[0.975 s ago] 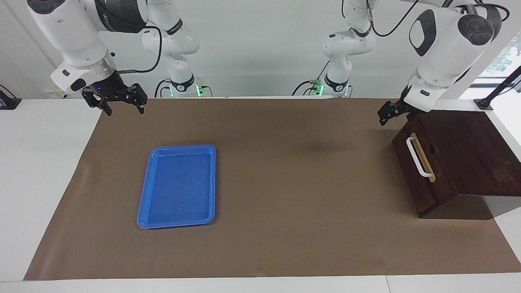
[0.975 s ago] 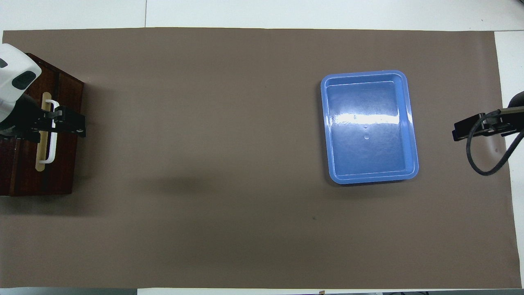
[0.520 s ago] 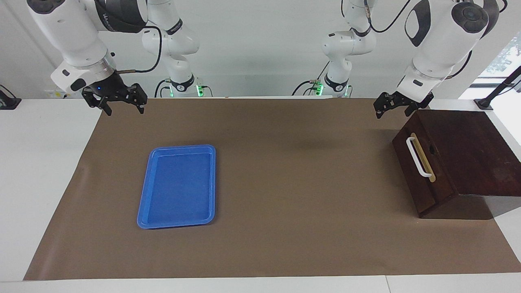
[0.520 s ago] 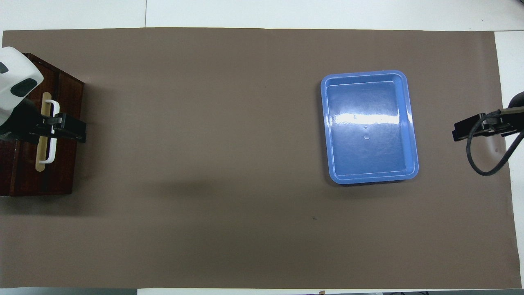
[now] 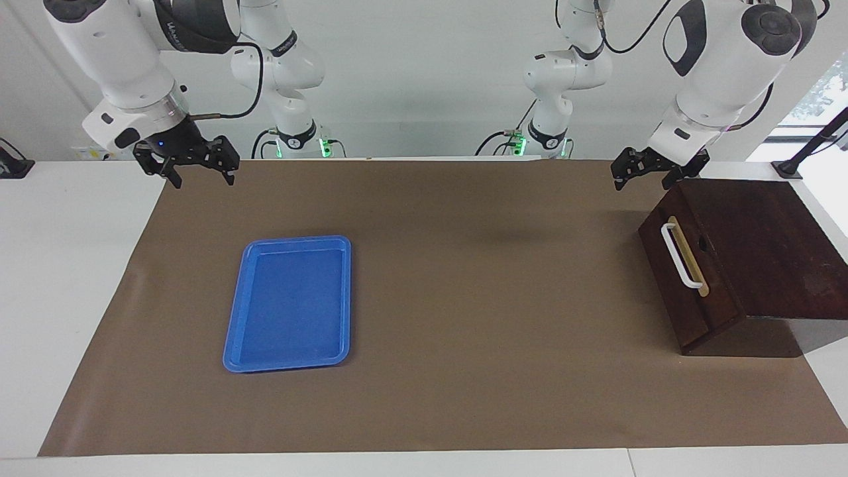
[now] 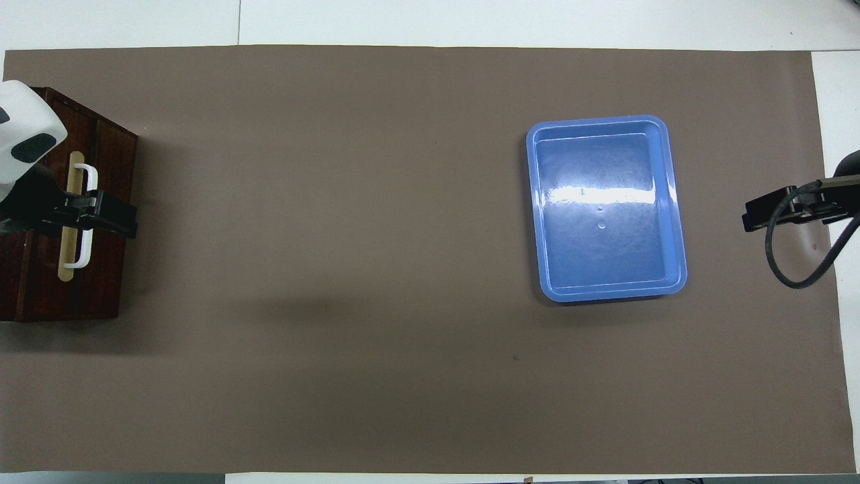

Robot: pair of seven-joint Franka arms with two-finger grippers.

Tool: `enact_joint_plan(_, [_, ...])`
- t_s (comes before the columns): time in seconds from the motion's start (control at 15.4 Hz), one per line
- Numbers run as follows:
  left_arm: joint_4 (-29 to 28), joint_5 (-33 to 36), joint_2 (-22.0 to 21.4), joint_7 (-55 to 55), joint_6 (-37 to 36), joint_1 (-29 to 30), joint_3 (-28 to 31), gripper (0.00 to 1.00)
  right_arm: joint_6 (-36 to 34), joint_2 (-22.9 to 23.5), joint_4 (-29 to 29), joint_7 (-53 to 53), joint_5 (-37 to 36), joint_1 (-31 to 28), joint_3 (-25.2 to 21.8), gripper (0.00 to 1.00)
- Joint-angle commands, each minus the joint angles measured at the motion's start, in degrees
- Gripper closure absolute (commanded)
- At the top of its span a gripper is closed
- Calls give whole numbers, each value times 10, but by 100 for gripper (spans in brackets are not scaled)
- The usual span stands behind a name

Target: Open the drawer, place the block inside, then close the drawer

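The drawer (image 5: 669, 278) is closed in its dark wooden box (image 5: 762, 245) at the left arm's end of the table, and its white handle (image 5: 681, 255) is untouched. My left gripper (image 5: 652, 173) hangs open in the air above the box's front corner nearest the robots. In the overhead view the left gripper (image 6: 111, 218) overlaps the handle (image 6: 85, 250) on the drawer (image 6: 107, 269). My right gripper (image 5: 197, 169) waits open and empty above the mat's edge at the right arm's end, and it also shows as the right gripper (image 6: 772, 212) from overhead. The block is out of view.
An empty blue tray (image 5: 288, 305) lies flat on the brown mat (image 5: 490, 298) toward the right arm's end; overhead it is the blue tray (image 6: 605, 208). A black cable loops down from the right gripper.
The left gripper has risen a little off the box's corner and drifted slightly along the drawer's front toward the robots. The right arm, the tray and the drawer have stayed put.
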Motion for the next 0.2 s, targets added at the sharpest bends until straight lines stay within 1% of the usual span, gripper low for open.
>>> enact_joint_plan(0.0, [10, -3, 6, 8, -8, -7, 7, 0, 3, -8, -8, -9, -2, -14, 10, 0])
enact_joint_plan(0.13, [9, -3, 5, 8, -7, -7, 7, 0, 3, -8, -8, -9, -2, -14, 10, 0])
